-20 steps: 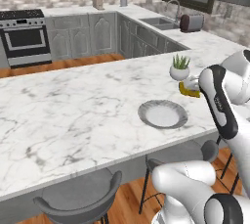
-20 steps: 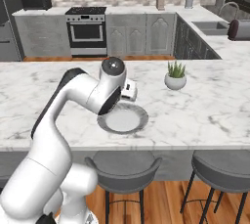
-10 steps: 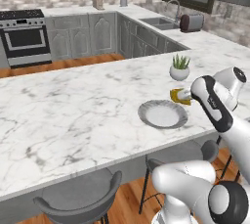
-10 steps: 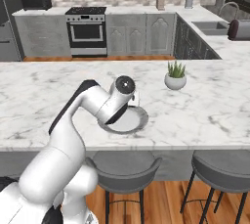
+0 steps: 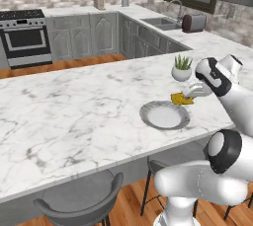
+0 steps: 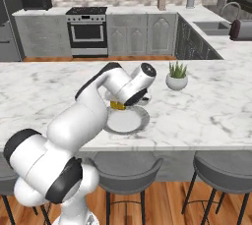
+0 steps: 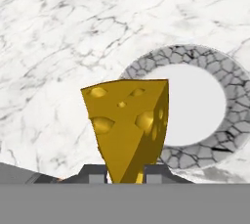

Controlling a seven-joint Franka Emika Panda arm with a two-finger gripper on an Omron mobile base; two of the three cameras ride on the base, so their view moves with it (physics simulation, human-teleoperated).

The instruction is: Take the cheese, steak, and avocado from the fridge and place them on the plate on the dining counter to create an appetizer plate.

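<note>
Clamping the cheese (image 7: 128, 125) tight in my gripper (image 7: 125, 173), I hover it above the marble worktop (image 5: 74, 111), just beside the plate's (image 5: 148, 107) rim.

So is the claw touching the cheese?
Touching. In the hand view the claw pinches the narrow end of the cheese between its two fingertips, just beside the plate.

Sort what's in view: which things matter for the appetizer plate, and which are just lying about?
Job:
cheese, held in the shut tool
plate, bare, on the counter

Just there:
plant pot
stools
stove
toaster
microwave
</note>
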